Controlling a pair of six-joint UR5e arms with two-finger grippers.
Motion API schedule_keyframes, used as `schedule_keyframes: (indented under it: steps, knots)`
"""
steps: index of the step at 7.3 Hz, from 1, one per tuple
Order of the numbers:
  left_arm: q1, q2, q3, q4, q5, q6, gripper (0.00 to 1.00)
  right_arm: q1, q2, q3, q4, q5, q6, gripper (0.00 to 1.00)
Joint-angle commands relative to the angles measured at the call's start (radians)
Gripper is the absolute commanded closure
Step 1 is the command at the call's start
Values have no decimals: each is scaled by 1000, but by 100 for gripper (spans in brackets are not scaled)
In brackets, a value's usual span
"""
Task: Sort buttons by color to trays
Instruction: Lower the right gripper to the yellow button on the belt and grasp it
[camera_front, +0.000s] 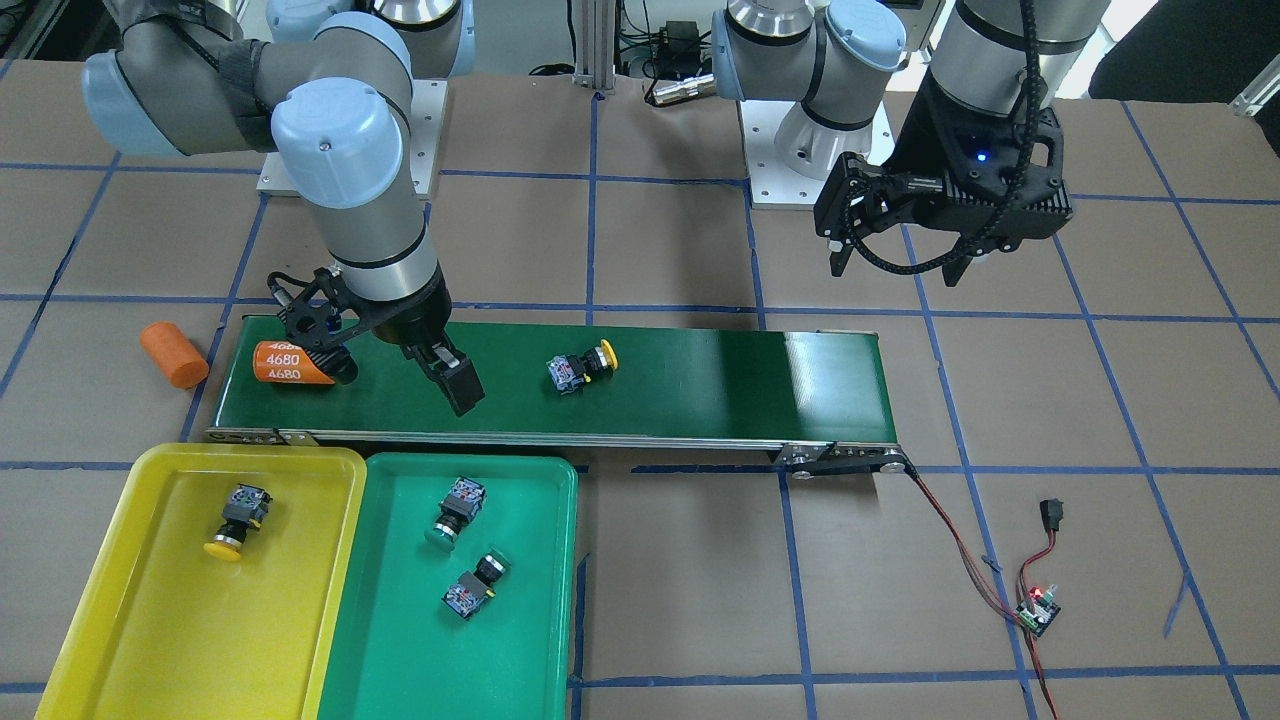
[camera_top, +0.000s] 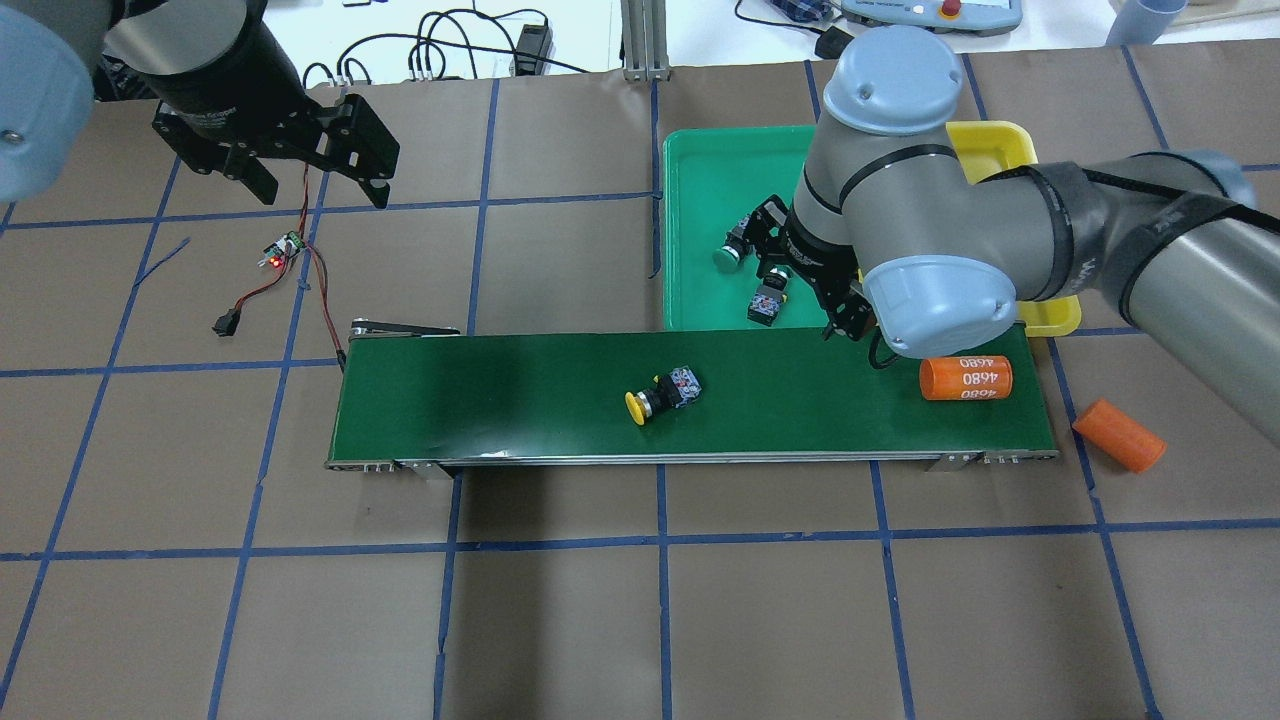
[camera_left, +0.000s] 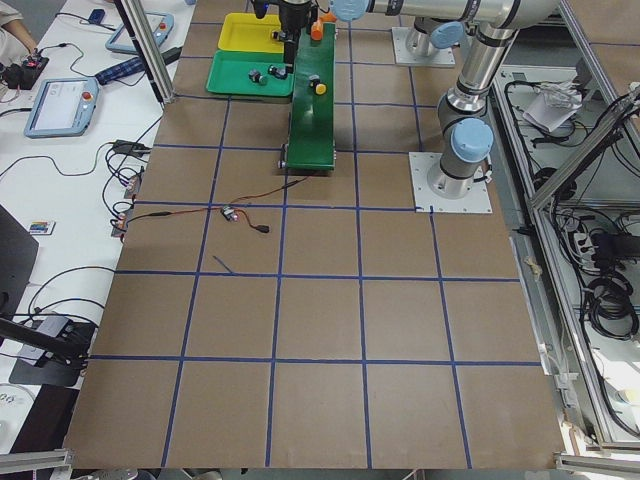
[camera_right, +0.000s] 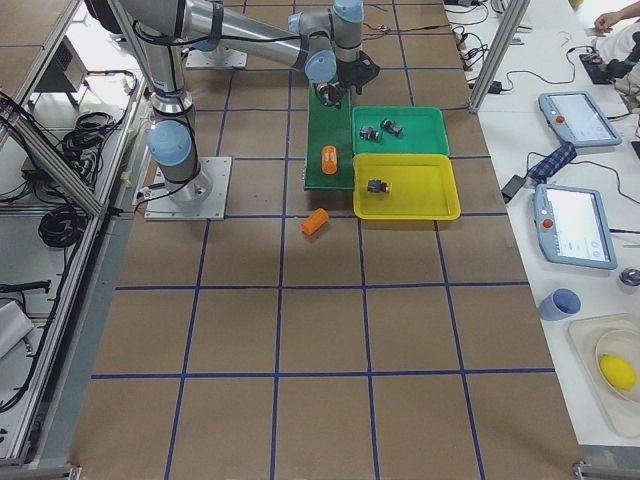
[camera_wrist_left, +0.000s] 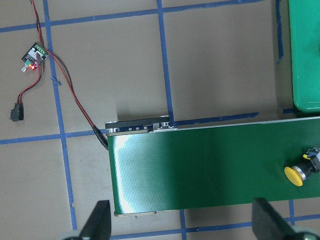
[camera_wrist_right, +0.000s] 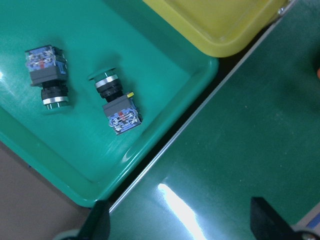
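One yellow-capped button (camera_front: 582, 368) lies on its side mid-belt, also in the overhead view (camera_top: 662, 393) and at the right edge of the left wrist view (camera_wrist_left: 300, 172). Another yellow button (camera_front: 238, 520) lies in the yellow tray (camera_front: 150, 620). Two green buttons (camera_front: 455, 512) (camera_front: 472, 588) lie in the green tray (camera_front: 520, 640); the right wrist view shows both (camera_wrist_right: 47, 75) (camera_wrist_right: 116, 102). My right gripper (camera_front: 420, 375) hangs open and empty over the belt beside the green tray's edge. Off the belt's other end, my left gripper (camera_front: 895, 265) hovers open and empty above the table.
The dark green conveyor belt (camera_front: 700, 380) carries an orange cylinder marked 4680 (camera_front: 285, 365) under my right wrist. A second orange cylinder (camera_front: 173, 354) lies on the table past that end. A small circuit board (camera_front: 1038, 608) with red and black wires trails from the belt's other end.
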Motion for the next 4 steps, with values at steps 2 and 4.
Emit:
schedule_keyframes:
  steps: [2, 4]
  knots:
    - [-1, -2, 2, 0, -1, 0, 0, 127, 78, 19, -50, 7, 102, 0]
    - [-1, 0, 0, 1, 1, 2, 0, 147, 114, 21, -68, -5, 118, 0]
